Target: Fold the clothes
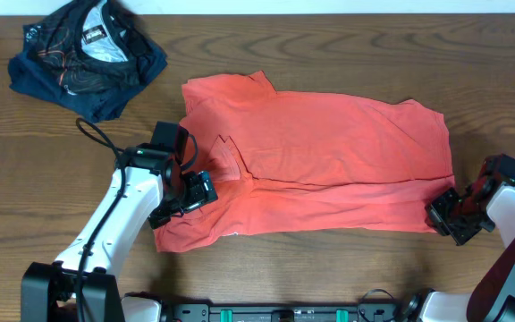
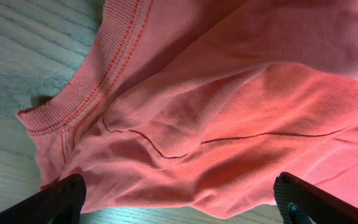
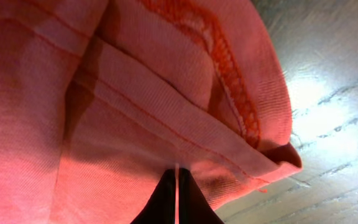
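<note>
Shirt: a coral-red soft knit shirt (image 1: pixel 329 152) lies spread across the middle of the brown wooden tabletop (image 1: pixel 329 45). A long crease runs along its near half, so one lengthwise fold looks already made.

Other garment: a dark navy crumpled garment with a whitish patch sits at the far left corner, well apart from the shirt and not yet folded.

Left claw: the left claw (image 1: pixel 189 190) is at the shirt's near-left end. In the left wrist view its fingers stand wide apart, astride a puckered mound of cloth beside the ribbed neck band (image 2: pixel 86 87). It grips nothing.

Right claw: the right claw (image 1: pixel 450 215) is at the near-right corner. In the right wrist view its fingers are pressed almost together, with the stitched double hem (image 3: pixel 229 68) draped just above them. It appears to pinch the shirt's edge.

Handling: the shirt is light, limp and stretchy. It will sag, drag and wrinkle, not hold its shape, but it should not slip from a firm pinch.

Where to hold: the doubled hem and the ribbed band are thicker and firmer than the open cloth, so they are the better grips. Pinching both layers at matching near corners should keep the edge straight.

Risk: catching one layer only would probably pull the fold open.
</note>
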Controlling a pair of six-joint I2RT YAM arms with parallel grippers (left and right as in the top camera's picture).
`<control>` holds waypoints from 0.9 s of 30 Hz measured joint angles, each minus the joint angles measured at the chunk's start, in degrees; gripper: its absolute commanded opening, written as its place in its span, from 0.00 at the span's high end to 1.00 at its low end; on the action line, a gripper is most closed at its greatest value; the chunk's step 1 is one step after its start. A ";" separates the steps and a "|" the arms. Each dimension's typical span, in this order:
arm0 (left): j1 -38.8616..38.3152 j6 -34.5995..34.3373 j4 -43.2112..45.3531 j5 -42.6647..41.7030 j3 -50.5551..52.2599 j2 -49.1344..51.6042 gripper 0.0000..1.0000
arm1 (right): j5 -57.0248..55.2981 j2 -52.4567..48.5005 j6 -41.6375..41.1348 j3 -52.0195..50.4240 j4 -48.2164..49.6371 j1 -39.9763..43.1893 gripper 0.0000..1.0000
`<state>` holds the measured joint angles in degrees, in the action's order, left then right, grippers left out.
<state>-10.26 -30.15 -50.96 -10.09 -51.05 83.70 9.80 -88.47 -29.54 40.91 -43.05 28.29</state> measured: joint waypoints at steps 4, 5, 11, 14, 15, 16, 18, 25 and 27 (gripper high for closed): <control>0.00 0.00 0.00 0.00 0.00 0.00 0.02 | -1.05 0.13 -1.33 -0.07 -0.24 -0.02 0.98; 0.00 0.00 0.00 0.00 0.00 0.00 0.02 | -1.66 0.15 -1.84 -0.02 -0.50 -0.02 0.98; 0.00 -0.02 0.48 0.00 0.00 0.00 0.02 | -10.47 -0.11 -4.57 1.36 -6.03 0.00 0.98; 0.00 0.00 0.52 0.02 0.00 0.00 0.02 | -15.06 -0.31 -5.35 3.06 -8.17 0.00 0.98; -0.02 0.00 0.66 0.02 0.00 0.00 0.02 | -16.13 -0.31 -5.57 4.02 -8.61 0.00 0.99; 0.00 0.07 0.90 0.02 0.00 0.00 0.02 | -17.07 -0.31 -5.88 5.20 -9.07 0.02 0.98; -0.02 0.37 1.16 0.02 -0.09 0.00 0.02 | -18.01 -0.31 -6.43 7.39 -9.73 0.48 0.99; -0.02 1.33 1.86 0.04 -3.06 -2.12 0.02 | -17.77 -0.31 -7.13 14.99 -13.00 3.15 0.72; -0.02 2.21 4.20 -0.02 -4.94 -4.57 0.02 | -15.50 -0.31 -5.42 17.25 -12.87 3.26 0.48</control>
<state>-10.28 -27.94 -46.76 -10.11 -55.99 79.13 -5.69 -88.77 -34.96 58.15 -55.92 31.55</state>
